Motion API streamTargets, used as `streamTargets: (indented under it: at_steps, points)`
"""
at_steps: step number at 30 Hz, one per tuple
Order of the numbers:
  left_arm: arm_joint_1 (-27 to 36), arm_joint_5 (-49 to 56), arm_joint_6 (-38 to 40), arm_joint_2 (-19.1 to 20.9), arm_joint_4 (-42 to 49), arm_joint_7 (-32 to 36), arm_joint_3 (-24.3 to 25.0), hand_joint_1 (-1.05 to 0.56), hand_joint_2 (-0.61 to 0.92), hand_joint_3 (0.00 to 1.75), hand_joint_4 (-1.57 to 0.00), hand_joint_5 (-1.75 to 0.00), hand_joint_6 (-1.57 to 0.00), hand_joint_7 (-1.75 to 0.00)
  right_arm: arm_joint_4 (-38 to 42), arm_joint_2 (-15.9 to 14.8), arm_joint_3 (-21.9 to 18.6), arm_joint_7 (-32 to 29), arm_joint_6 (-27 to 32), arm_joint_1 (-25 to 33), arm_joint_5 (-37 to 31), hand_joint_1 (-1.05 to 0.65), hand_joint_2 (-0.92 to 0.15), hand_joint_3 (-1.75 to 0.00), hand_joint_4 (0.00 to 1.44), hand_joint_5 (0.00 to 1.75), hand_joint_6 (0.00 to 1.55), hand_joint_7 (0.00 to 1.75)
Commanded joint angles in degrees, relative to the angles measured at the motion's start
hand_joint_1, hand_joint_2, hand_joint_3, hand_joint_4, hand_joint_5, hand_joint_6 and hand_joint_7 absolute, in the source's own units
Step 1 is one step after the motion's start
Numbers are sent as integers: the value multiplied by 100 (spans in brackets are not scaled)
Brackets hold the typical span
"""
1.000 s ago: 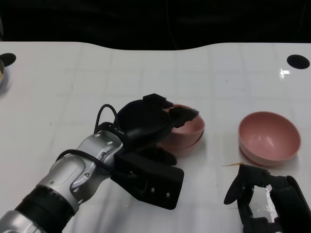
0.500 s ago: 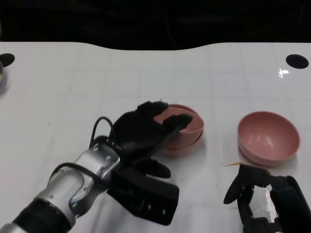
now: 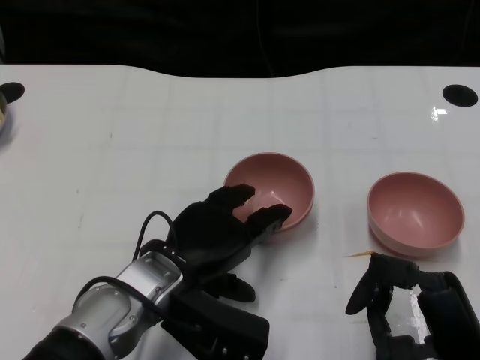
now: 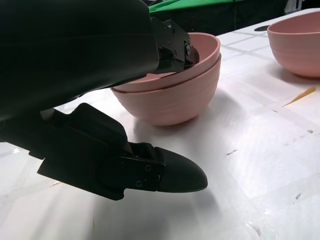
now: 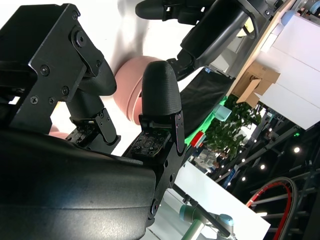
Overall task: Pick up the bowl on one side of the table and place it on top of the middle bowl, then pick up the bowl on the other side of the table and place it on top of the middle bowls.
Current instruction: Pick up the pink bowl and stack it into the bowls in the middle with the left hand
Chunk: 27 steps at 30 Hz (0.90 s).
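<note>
We see our left hand (image 3: 225, 225) empty, its fingers spread apart and lying just at the near rim of the middle stack (image 3: 274, 189), so it grips nothing. In the left wrist view the stack reads plainly as two pink bowls nested one inside the other, the upper bowl (image 4: 197, 45) sitting a little proud of the lower bowl (image 4: 170, 97), their rims nearly level. We judge the first half of the task done: one side bowl already rests in the middle one, and the hand lies where it does because it has nothing left to hold there.

The remaining bowl (image 3: 415, 210) stands alone on the white table (image 3: 150, 127), well apart from the stack and on our right side, just beyond our right hand (image 3: 409, 307). That hand sits low at the table's near edge, placed for the bowl nearest it. Its fingers look curled shut with nothing between them in the right wrist view, though that view is crowded and tilted, so we say this with some caution.

All the bowls are smooth, rounded, matte pink, deep with thin rims. A thin yellowish sliver (image 3: 358, 254) lies on the table near the right bowl's near side.
</note>
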Motion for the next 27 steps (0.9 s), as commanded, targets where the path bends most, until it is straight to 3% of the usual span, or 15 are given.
streamTargets:
  at_steps: [1,7,15,19,20,22,23,27]
  points:
    - [-12,-123,-177,26,147,318,68,-82,92,34,0,-1,-3,0,-8,-76,-30,-16,-28,20,87,23,-16,-162,90,169,87,131]
    - [59,-459,-680,-36,324,1165,327,-73,92,23,0,0,-1,0,16,-93,-35,-26,-21,5,63,24,-15,-161,90,169,87,131]
    - [252,-712,-937,134,98,1479,630,-63,92,22,0,0,0,0,17,-81,-30,-38,-25,6,68,25,-15,-160,90,168,88,130]
    - [554,-957,-1152,297,-258,1590,932,-55,92,18,-10,-6,-12,-6,1,-73,-29,-67,-8,9,19,25,-15,-161,91,168,88,130]
    - [637,-1033,-1236,340,-326,1637,1020,-51,92,16,-19,-12,-18,-9,-7,-71,-28,-70,5,10,16,25,-15,-161,91,168,88,131]
    - [793,-1119,-1569,436,-338,1995,1208,-46,92,14,-20,-49,-28,-11,-26,-71,-22,-58,34,11,26,24,-15,-161,91,168,88,131]
    - [868,-1130,-1756,474,-311,2256,1297,-42,92,12,-30,-68,-40,-15,-35,-73,-20,-53,42,11,29,24,-16,-161,91,169,88,131]
    - [1143,-1293,-2513,522,-154,3039,1624,-36,92,10,-51,-92,-64,-27,24,-74,-22,-94,-26,-23,8,23,-15,-161,91,169,88,131]
